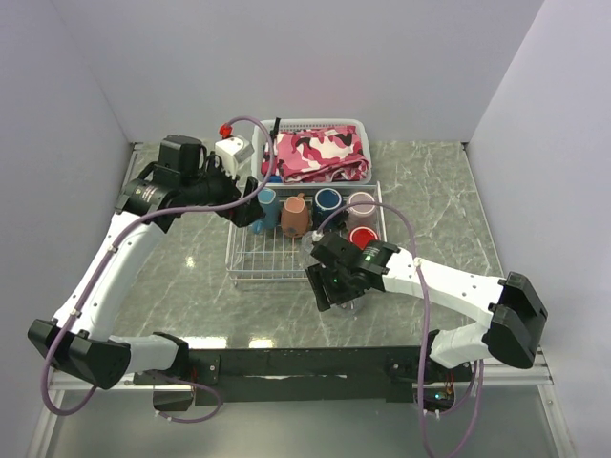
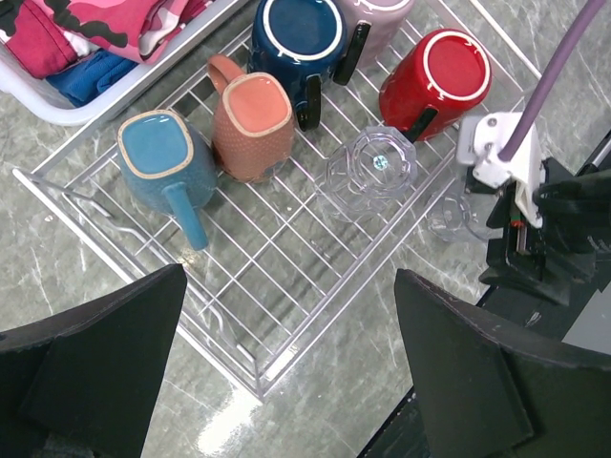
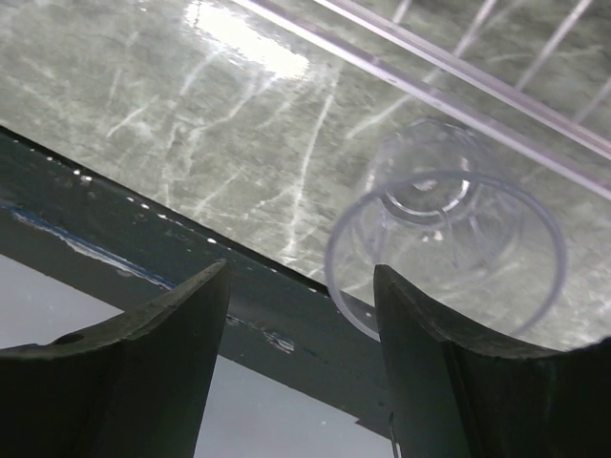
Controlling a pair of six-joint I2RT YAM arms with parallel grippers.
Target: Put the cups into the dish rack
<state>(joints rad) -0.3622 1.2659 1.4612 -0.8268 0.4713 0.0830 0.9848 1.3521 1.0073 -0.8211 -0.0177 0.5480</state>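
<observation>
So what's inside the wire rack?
A teal mug, terracotta mug, navy mug, mauve mug, red mug and clear glass. The right arm hides the rack's near corner from above.

The dish rack (image 2: 286,277) holds 5 mugs (image 2: 253,124) and 1 glass (image 2: 368,172); another glass (image 3: 446,253) is outside.

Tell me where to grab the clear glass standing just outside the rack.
Take the clear glass by its rim wall from above, one jaw inside and one outside: it appears to stand mouth-up on the table beside the dish rack.
</observation>
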